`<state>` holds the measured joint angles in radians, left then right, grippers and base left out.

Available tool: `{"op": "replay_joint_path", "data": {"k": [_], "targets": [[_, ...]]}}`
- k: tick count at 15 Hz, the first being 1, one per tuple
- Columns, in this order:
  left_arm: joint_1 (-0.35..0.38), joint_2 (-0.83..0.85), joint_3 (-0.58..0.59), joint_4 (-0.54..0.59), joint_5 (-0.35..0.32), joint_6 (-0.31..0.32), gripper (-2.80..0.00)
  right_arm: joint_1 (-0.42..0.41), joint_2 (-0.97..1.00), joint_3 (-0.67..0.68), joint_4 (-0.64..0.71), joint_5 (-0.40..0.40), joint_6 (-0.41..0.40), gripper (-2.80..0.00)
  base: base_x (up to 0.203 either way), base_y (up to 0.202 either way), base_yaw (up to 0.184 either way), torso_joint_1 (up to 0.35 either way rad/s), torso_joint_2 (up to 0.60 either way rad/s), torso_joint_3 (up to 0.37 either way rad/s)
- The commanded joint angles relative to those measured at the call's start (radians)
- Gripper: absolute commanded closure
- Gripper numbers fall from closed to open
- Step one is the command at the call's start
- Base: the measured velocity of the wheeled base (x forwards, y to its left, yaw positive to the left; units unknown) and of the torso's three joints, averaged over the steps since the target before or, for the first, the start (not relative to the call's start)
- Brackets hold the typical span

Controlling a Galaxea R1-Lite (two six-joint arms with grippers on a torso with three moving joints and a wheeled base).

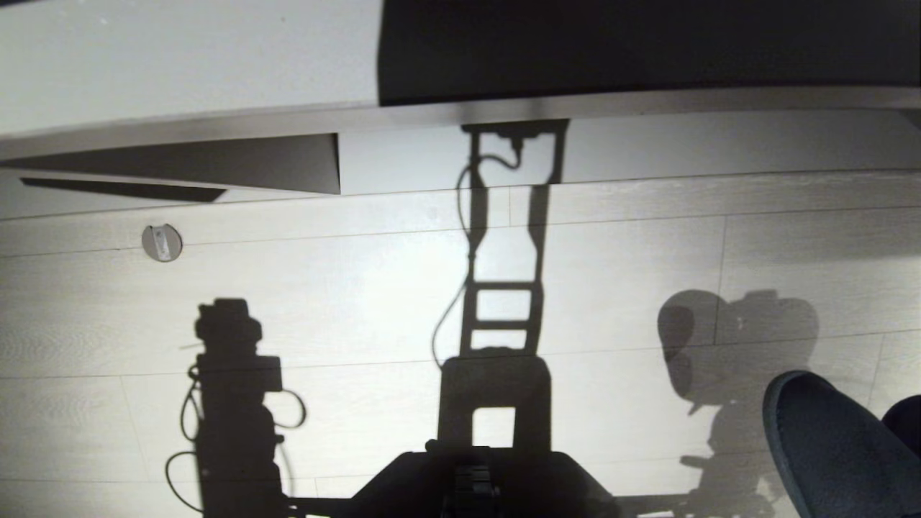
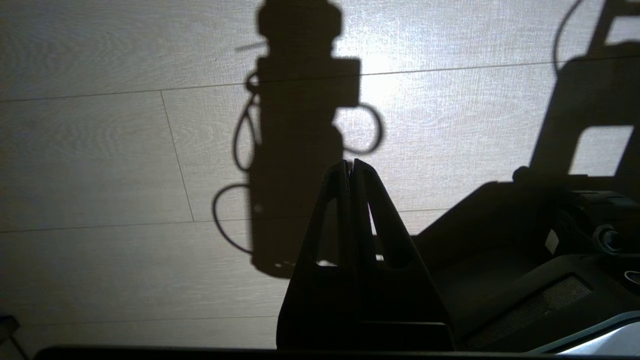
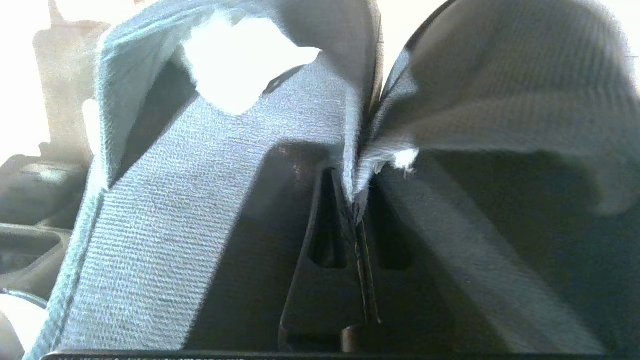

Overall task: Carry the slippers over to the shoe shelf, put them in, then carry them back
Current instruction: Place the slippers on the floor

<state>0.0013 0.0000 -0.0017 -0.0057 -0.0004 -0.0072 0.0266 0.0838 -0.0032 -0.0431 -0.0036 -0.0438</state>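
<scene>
The two dark grey fabric slippers (image 3: 165, 210) hang side by side in front of my right gripper (image 3: 356, 200). It is shut on their inner edges, which are pinched together between its fingertips. In the head view the rounded toe of one slipper (image 1: 827, 446) shows at the lower right above the floor, with a sliver of the other slipper (image 1: 908, 421) beside it; the right gripper itself is out of that view. My left gripper (image 2: 350, 165) is shut on nothing and hangs over the pale plank floor. A pale cabinet front with a dark opening (image 1: 647, 50) runs along the far edge; I cannot tell whether it is the shoe shelf.
A small round grey floor fitting (image 1: 162, 242) sits at the left near the cabinet. My dark base (image 1: 475, 482) fills the bottom middle. Shadows of my arms and mast lie across the pale wood floor (image 1: 611, 288).
</scene>
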Motion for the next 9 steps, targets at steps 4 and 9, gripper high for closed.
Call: {"op": "replay_joint_path", "data": {"k": [4, 9], "targets": [[0.0, 0.0, 0.0, 0.0, 0.0, 0.0, 0.0, -0.002, -0.084, 0.005, 0.051, 0.001, 0.01, 0.0, 0.0, 0.0, 0.0, 0.0, 0.0, 0.0], [0.0, 0.001, 0.0, 0.0, 0.0, 0.0, 0.0, -0.002, -0.084, 0.005, 0.051, 0.001, 0.024, 0.0, 0.0, 0.0, 0.0, 0.0, 0.0, 0.0]]}}
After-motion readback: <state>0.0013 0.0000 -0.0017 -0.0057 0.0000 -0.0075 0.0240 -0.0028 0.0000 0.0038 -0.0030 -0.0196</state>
